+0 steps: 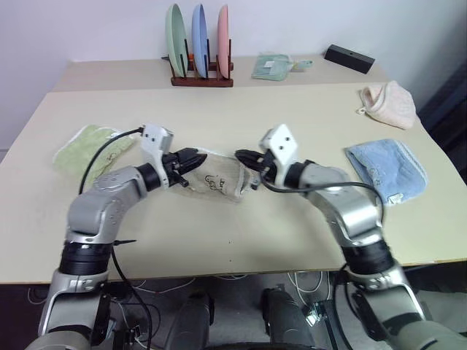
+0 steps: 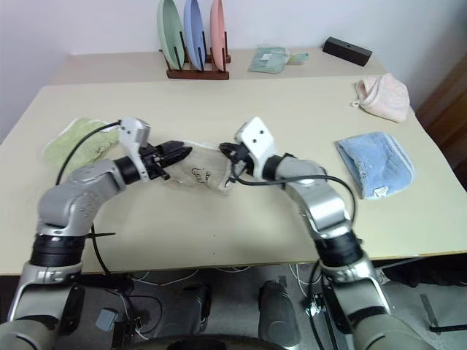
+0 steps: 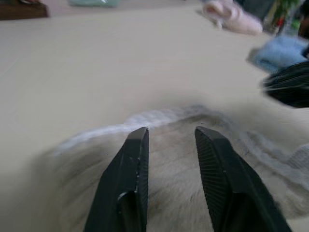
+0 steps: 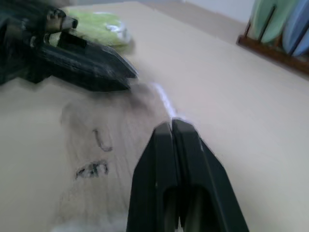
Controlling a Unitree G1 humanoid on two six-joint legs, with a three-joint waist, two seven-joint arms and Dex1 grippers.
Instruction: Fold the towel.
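The towel [image 1: 215,177] is lying bunched mid-bench with its long axis running nine to three o'clock, the left claw [image 1: 195,159], fingers apart, hovering at its nine-o'clock end and the right claw [image 1: 243,155], fingers together, at its three-o'clock end.

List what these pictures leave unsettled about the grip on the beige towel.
- Right wrist view: the right gripper has its fingers pressed together over the towel; whether cloth is pinched between them is hidden by the fingers themselves.
- Left wrist view: the left gripper stands apart above blurred towel; contact cannot be told.
- Head views: the dark motif is too small to read.
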